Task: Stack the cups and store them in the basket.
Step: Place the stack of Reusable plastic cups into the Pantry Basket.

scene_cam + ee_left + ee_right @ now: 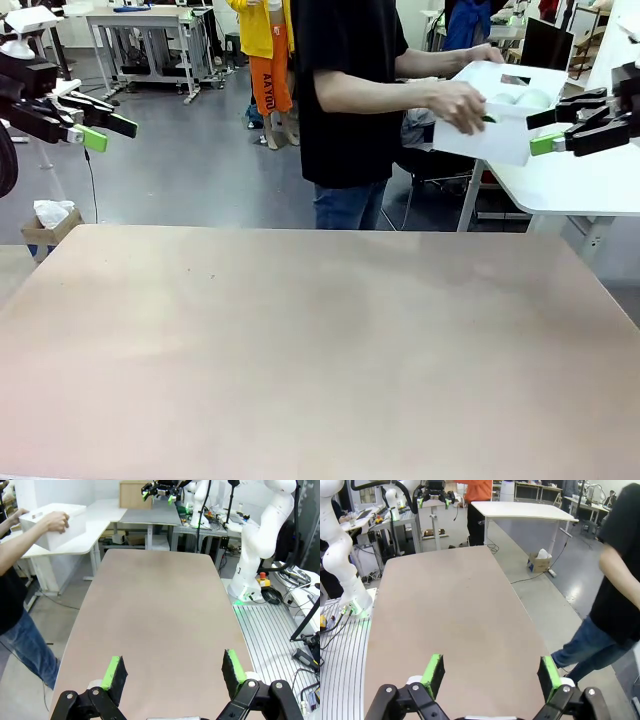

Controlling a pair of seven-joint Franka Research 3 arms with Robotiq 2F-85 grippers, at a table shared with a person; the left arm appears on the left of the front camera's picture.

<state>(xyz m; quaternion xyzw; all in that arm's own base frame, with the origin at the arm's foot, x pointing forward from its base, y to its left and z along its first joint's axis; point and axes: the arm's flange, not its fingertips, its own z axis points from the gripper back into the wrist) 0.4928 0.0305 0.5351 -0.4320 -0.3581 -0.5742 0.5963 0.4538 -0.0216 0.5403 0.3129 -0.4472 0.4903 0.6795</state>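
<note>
The left gripper (172, 672) hangs above the near end of the table (300, 340), its two green-padded fingers spread wide apart with nothing between them. In the front view the left gripper (100, 125) sits high over the table's left edge, pointing inward. The right gripper (490, 672) hangs the same way over the opposite end of the table, jaws wide apart and bare. In the front view the right gripper (555, 125) sits high beyond the table's right edge, its green pad tip just beside the basket (495, 125).

The basket is well off the table, past its far right corner, held tilted in the air by the person (350, 100) in a black shirt and blue jeans who stands at the table's far side. The person's hand (460, 105) grips the basket's near rim, and the other hand (485, 52) steadies the far rim. Pale rounded shapes, the cups (520, 98), show inside the open top of the basket; how many there are and how they lie cannot be told. The basket hovers over a white side table (570, 180) that stands to the right of the main table. In the left wrist view the basket (60, 525) shows beyond the table's far left corner, with the hand (55, 521) on its side.
</note>
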